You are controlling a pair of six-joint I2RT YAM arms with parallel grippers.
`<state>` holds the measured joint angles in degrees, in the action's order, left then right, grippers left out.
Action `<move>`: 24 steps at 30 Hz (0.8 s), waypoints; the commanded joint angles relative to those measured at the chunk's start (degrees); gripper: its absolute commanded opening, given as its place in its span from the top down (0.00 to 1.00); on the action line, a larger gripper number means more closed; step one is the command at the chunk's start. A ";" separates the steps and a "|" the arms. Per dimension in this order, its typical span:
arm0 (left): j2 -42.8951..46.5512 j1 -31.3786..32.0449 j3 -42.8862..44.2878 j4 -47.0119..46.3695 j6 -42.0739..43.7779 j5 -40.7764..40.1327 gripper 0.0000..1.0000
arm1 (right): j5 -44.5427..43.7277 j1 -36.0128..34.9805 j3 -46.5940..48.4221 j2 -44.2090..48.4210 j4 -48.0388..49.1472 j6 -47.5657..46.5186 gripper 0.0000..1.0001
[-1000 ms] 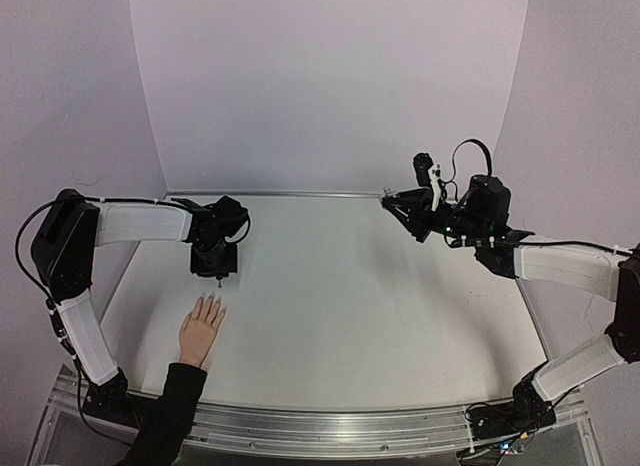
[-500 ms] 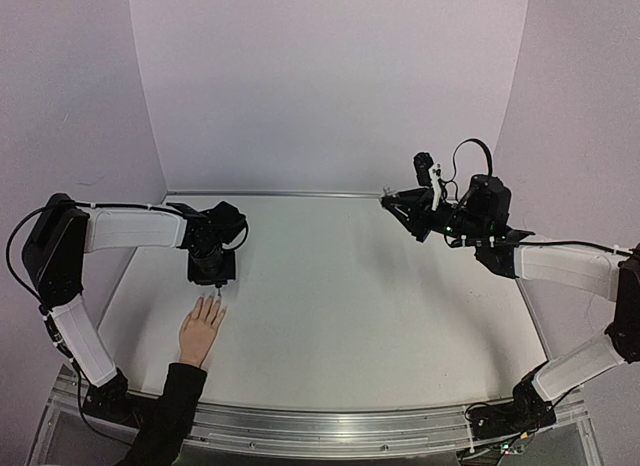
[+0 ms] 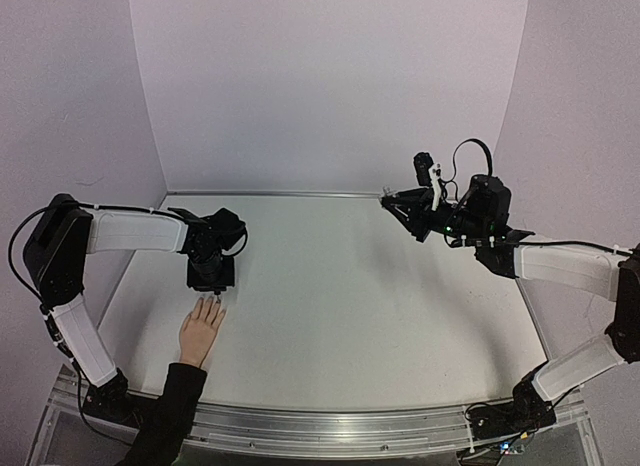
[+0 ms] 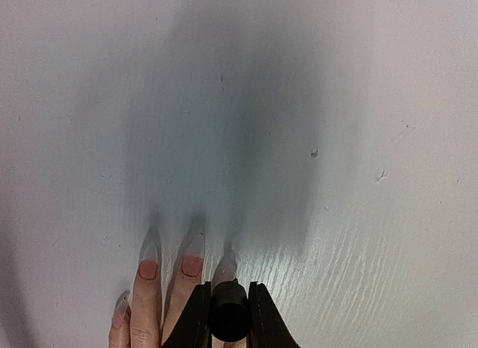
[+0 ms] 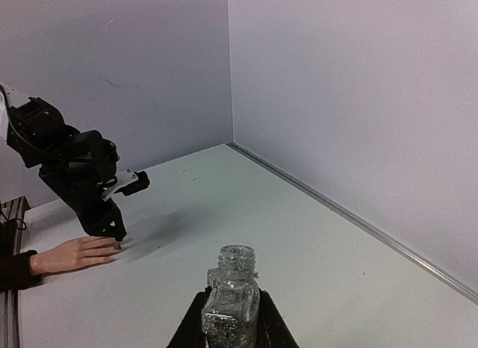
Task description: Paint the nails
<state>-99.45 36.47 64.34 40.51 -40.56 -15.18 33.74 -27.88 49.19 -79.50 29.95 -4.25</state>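
A pale hand with a black sleeve lies flat at the near left of the table. Its long translucent nails point away from me. My left gripper hangs just above the fingertips, shut on a small black brush cap. The cap stands over the rightmost finger in the left wrist view, whose nail shows just beyond it. The brush itself is hidden under the cap. At the far right, held above the table, my right gripper is shut on an open glittery clear bottle, upright.
The white table is enclosed by pale walls at the back and on both sides. The sleeved forearm crosses the near metal rail. In the right wrist view the left arm stands over the hand.
My left gripper has come down and nearer, from behind the hand to just over its fingertips. The right arm and bottle have not moved.
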 commanded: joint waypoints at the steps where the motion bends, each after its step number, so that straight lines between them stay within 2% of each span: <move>1: -0.45 0.09 0.09 -0.87 -0.45 -0.46 1.00 | 0.64 0.16 2.51 0.14 2.97 0.47 1.00; 24: -2.49 -1.28 2.76 -1.34 2.68 -3.38 1.00 | 0.56 0.18 2.49 0.14 2.92 0.56 1.00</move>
<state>-101.01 35.94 64.45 40.40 -39.89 -16.11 33.76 -27.88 49.19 -79.50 29.95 -4.23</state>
